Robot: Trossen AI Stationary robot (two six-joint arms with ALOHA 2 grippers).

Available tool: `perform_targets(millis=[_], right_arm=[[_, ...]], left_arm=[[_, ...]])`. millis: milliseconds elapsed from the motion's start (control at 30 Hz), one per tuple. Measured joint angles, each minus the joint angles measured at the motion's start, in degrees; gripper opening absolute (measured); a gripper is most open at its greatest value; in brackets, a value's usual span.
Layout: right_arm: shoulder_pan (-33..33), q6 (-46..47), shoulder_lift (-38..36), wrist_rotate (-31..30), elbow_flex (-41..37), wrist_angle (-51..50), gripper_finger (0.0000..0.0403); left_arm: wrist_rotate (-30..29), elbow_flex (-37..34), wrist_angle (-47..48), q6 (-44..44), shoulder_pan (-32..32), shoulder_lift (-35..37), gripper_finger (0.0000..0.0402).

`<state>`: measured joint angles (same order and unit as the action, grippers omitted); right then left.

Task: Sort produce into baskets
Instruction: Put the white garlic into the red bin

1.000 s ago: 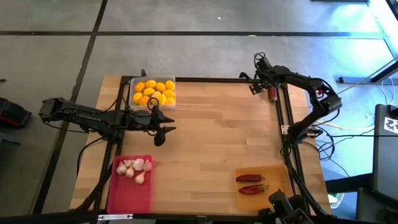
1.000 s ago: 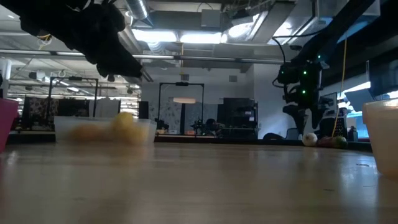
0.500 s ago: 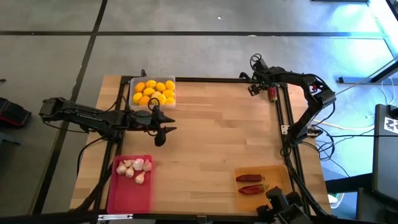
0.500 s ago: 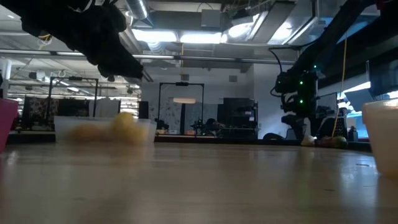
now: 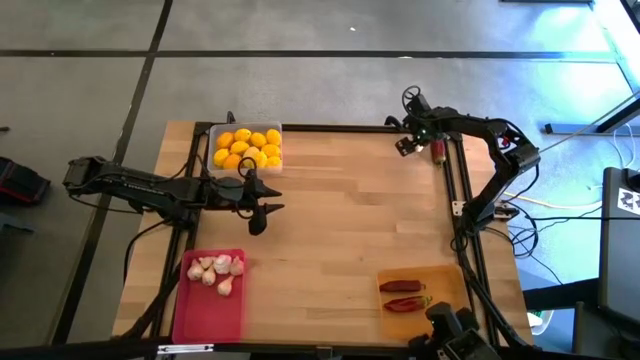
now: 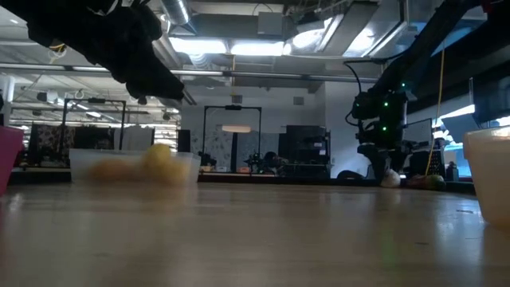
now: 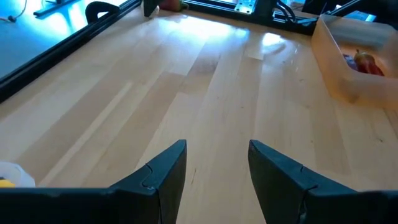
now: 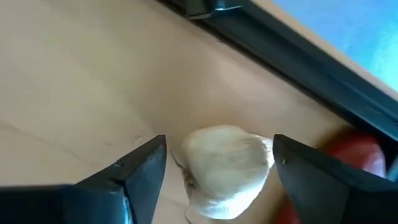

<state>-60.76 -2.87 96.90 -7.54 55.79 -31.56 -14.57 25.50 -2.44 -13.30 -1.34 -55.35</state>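
since right gripper point(image 8: 214, 165) dropped over whitish garlic bulb point(image 8: 225, 167) beside red chili point(image 8: 348, 157), fingers apart, straddling: grasp imminent.

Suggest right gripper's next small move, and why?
Probably close on the garlic bulb. The right gripper sits low at the table's far right corner with open fingers on either side of the bulb, a red chili just beside it. The left gripper waits open mid-table.

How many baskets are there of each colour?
Clear basket: 1
Pink basket: 1
Orange basket: 1
Total: 3 baskets
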Motion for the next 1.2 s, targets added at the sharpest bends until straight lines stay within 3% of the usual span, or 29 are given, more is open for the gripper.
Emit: perform_targets(millis=[333, 700, 933, 1200], right_arm=[[0.47, -0.35, -0.04, -1.38, 0.09, -3.54, 0.0224], [3.19, -1.91, -1.85, 0.38, 2.30, -4.83, 0.0113], [12.34, -1.60, -9.62, 5.75, 2.58, -4.21, 0.0112], [29.42, -0.14, -15.34, 9.55, 2.58, 1.97, 0.0115]], left_arm=[[-0.02, 0.00, 0.00, -0.06, 0.00, 0.00, 0.0169], [-0.59, 0.00, 0.00, 1.23, 0.00, 0.00, 0.0169], [-1.14, 0.00, -0.03, 1.36, 0.00, 0.00, 0.0169], [-1.16, 0.00, -0.99, 1.66, 0.00, 0.00, 0.0168]])
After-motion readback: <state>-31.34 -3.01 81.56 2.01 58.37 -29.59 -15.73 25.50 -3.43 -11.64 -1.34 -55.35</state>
